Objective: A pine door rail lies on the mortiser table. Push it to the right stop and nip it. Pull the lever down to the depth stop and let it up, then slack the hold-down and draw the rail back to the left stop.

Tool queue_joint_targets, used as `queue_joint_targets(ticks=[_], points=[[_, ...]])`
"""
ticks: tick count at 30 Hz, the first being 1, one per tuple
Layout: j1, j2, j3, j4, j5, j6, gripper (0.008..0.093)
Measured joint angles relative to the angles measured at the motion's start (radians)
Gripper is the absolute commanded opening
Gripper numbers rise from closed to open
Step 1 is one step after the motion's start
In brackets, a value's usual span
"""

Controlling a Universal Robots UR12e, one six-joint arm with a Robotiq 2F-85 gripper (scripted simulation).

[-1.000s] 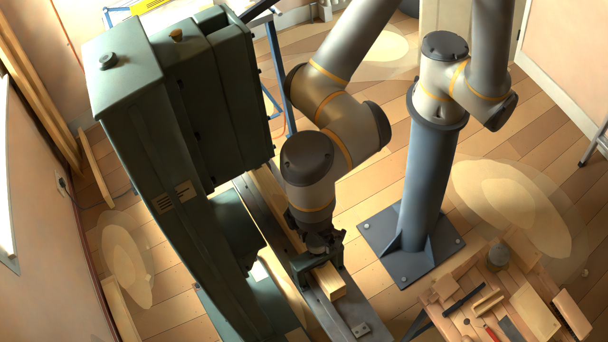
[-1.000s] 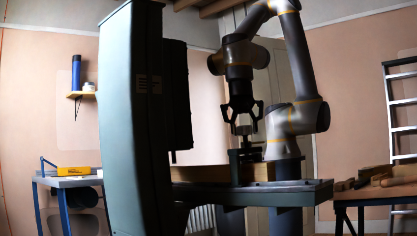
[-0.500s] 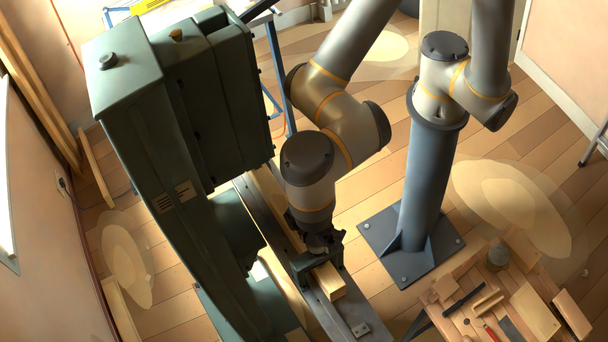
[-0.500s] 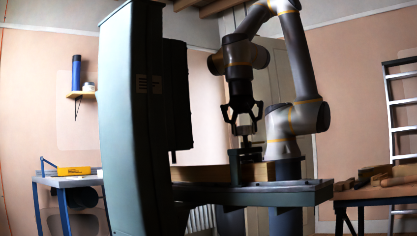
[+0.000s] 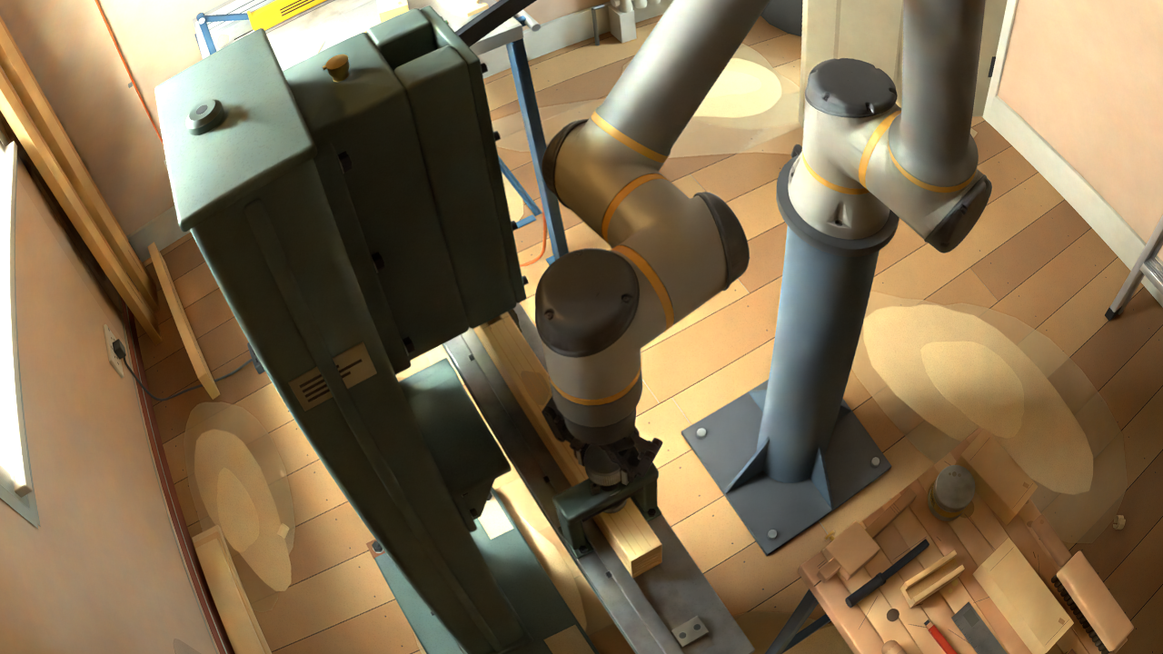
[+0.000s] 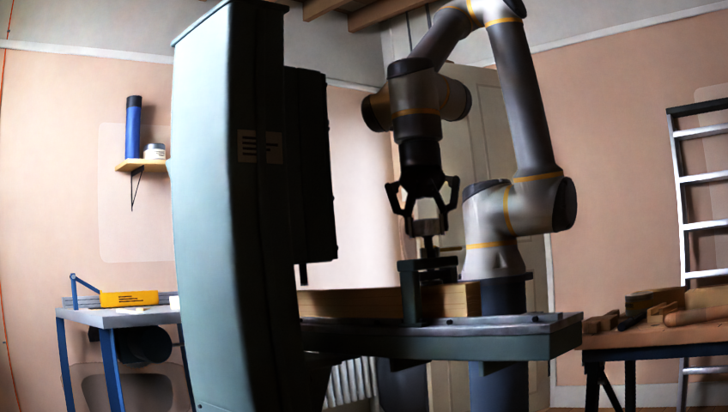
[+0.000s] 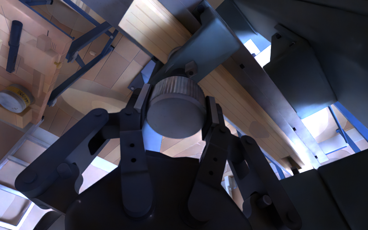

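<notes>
The pine door rail (image 5: 630,543) lies along the mortiser table (image 6: 444,326), under the dark hold-down bracket (image 6: 426,283). Its end sticks out past the bracket. A round knurled knob (image 7: 175,107) tops the hold-down screw. The knob (image 6: 426,226) is gripped in my gripper (image 7: 175,104), which points straight down over the bracket. The gripper (image 5: 606,464) is closed on the knob. The mortiser's lever shows in part, a dark bar running up from the top of the machine head.
The tall green mortiser column (image 5: 325,244) rises behind and left of the rail. A stop plate (image 5: 690,628) sits near the table's end. The robot's pedestal (image 5: 801,407) stands to the right. A workbench (image 5: 960,561) with hand tools lies further right.
</notes>
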State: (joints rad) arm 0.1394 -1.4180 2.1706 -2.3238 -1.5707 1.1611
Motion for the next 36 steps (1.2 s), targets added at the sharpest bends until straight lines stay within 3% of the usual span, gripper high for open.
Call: queue_joint_targets(ticks=[25,36], points=[[0.0,0.0,0.0,0.0,0.0,0.0,0.0083],[0.0,0.0,0.0,0.0,0.0,0.0,0.008]])
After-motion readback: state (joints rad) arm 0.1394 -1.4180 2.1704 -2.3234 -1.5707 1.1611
